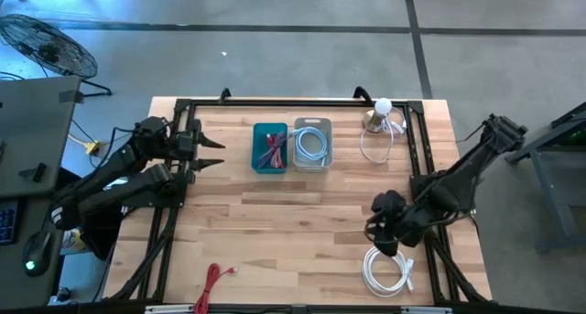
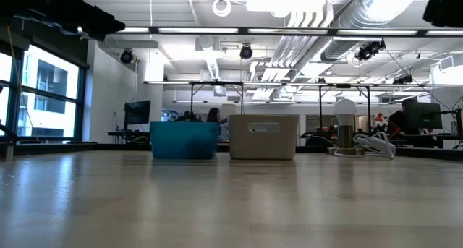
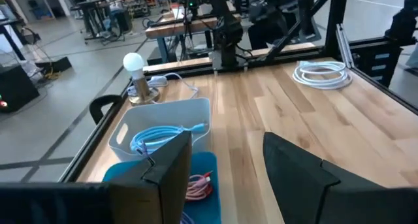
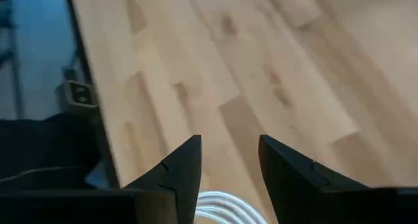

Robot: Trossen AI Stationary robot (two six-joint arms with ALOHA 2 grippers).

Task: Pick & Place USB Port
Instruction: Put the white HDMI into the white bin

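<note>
The white cable (image 1: 387, 269) is seen coiled on the wooden table (image 1: 302, 222) near its front right corner. The right gripper (image 1: 385, 239) is held just above and behind the coil; in the right wrist view, the curved edge of the cable (image 4: 219, 207) shows directly below the gap between the 2 fingers (image 4: 179, 168), which are spread apart and hold nothing. No contact with the cable can be made out.

The left gripper (image 1: 212, 154) is kept at the table's left side, its fingers (image 3: 170, 168) wide apart and empty, pointed toward the 2 bins. A blue bin (image 1: 270, 148) holding red cables and a grey bin (image 1: 312, 144) holding a blue cable stand side by side at the back. A lamp (image 1: 378, 114) with a white bulb stands to their right. A red cable (image 1: 211, 285) lies at the front left edge.
</note>
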